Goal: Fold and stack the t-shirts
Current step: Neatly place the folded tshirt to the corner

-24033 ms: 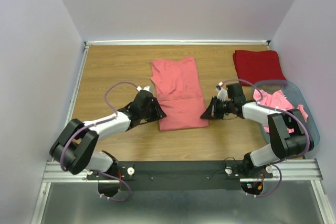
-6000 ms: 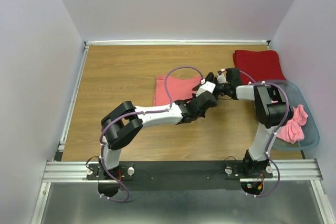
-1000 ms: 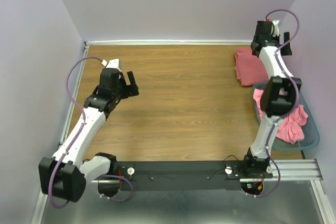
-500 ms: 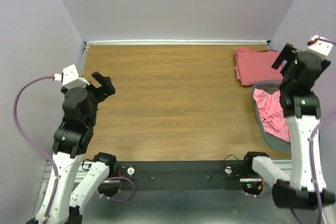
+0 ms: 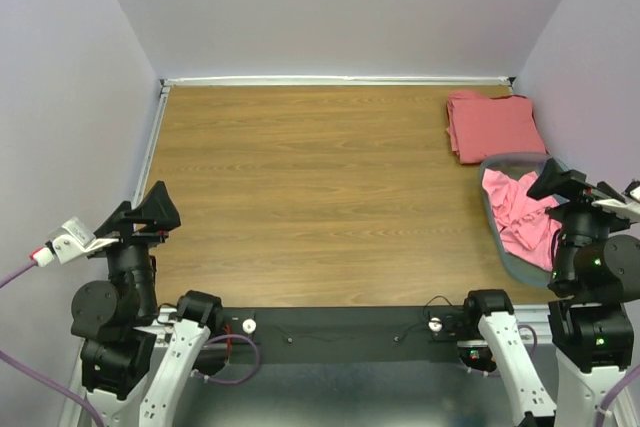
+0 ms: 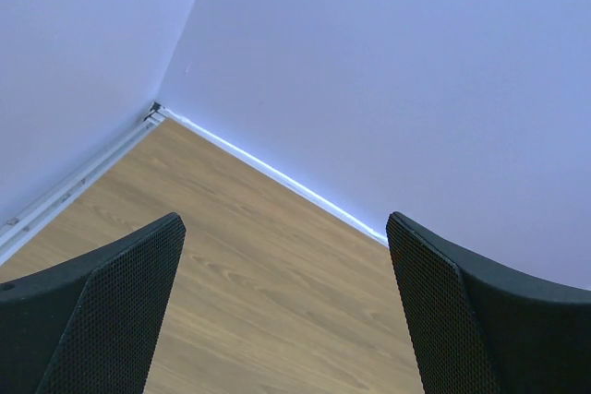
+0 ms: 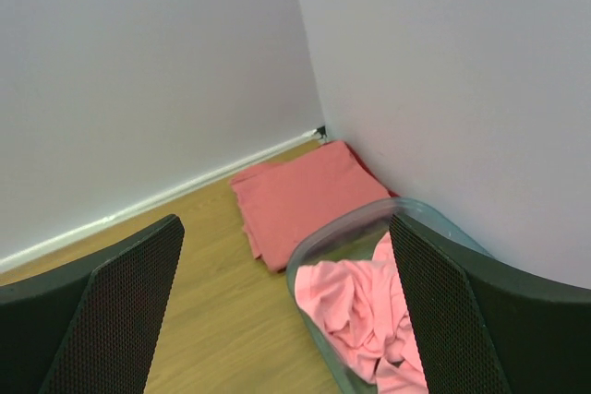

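Tabletop (image 5: 320, 187): wood grain, closed in at the back and on both sides by pale lilac walls (image 5: 330, 7). A white strip runs along the joint at the far edge.

Left arm (image 5: 115, 307): bunched up over its base at the near left corner, wrist raised above the table edge.

Right arm (image 5: 595, 277): bunched the same way at the near right corner, standing just beside the basket.

Basket (image 5: 510, 160): oval, grey-blue plastic, on the table against the right wall. Its far rim sits very close to the folded stack (touching or just short, I cannot tell from either view).

Folded stack of t-shirts (image 5: 495, 125): salmon-pink, lying flat in the far right corner of the table, edges roughly squared. It is well apart from both grippers.

Loose t-shirts (image 5: 515, 209): salmon-pink, crumpled together inside the basket. How many there are I cannot tell.

Left gripper (image 6: 283, 228): fingers spread wide apart and gripping no cloth. It is aimed at the far left corner, with only wood and wall showing between the fingers.

Right gripper (image 7: 285, 228): fingers spread wide apart, likewise gripping no cloth. It is tilted toward the far right corner, and the folded stack and basket show in the gap, well below.

Finger pads (image 7: 120, 320): black, with a fine mesh texture.
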You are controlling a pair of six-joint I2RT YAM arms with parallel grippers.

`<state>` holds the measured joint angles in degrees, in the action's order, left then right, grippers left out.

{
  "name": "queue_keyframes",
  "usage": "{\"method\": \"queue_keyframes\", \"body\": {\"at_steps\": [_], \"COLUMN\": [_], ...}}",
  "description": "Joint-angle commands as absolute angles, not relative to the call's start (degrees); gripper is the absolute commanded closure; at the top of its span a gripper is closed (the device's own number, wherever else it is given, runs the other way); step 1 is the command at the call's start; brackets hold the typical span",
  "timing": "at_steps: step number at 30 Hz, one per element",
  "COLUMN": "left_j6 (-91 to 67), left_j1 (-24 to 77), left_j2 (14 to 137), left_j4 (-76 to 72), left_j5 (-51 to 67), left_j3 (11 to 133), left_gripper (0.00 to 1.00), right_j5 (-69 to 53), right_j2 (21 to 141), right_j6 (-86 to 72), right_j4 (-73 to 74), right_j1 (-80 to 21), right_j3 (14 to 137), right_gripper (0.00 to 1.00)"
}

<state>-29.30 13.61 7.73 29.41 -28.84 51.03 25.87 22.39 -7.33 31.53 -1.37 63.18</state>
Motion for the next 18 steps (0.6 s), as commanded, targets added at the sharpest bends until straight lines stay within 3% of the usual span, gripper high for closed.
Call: {"method": "queue_keyframes", "body": {"at_steps": [1, 18], "left_j6": [-33.13, -31.82], "left_j1": [13.36, 13.36], "left_j2": [6.77, 6.94], "left_j4": [29.88, 30.15], "left_j5": [-31.11, -30.67], "left_j3": [49.48, 51.06], "left_gripper": [0.01, 0.01], "right_j5": [26.02, 23.99], "right_j2": [20.66, 18.37], "right_j6": [-6.59, -8.17], "right_j4": [37.09, 37.71], "right_j1": [-3.60, -6.50], "right_j3": [62.67, 62.58], "right_gripper": [0.00, 0.00]}}
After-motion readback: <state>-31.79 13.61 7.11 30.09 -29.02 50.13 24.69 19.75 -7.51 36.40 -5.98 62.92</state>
